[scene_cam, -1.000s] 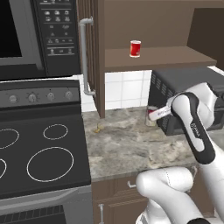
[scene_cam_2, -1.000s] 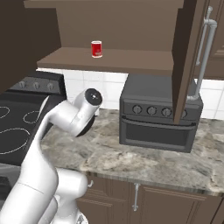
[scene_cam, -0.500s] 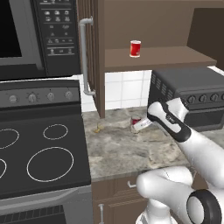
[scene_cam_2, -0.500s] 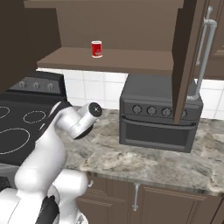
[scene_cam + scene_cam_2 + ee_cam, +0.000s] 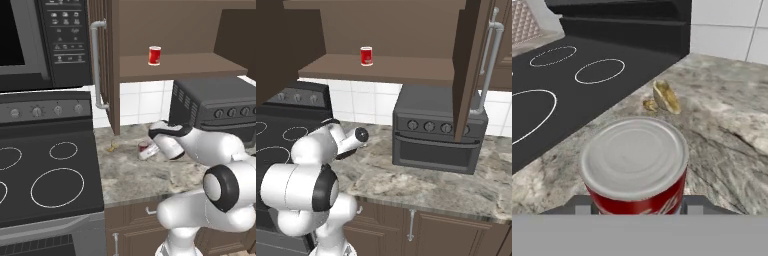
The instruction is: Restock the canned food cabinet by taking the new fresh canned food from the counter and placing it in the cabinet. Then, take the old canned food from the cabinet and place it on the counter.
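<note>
can in the grasp: small cylindrical can with a silvery lid and red side (image 5: 634, 170), sitting between the fingers (image 5: 146, 150), its lid facing the hand camera; it looks tilted over the bench
fingers: closed on that can, one on each side of it
place: grey-brown marbled stone bench (image 5: 145, 175), at 3 o'clock of the black glass stovetop (image 5: 45, 175)
long axis: can's axis runs along the fingers' reach
shelf can: small red can (image 5: 366, 56) upright on the shelf of the dark brown wooden wall cabinet (image 5: 381, 70), at 12 o'clock above the bench
count: two cans, one arm, one black toaster oven (image 5: 436, 135)
judgement: setting the can upright on the bench comes next
</note>
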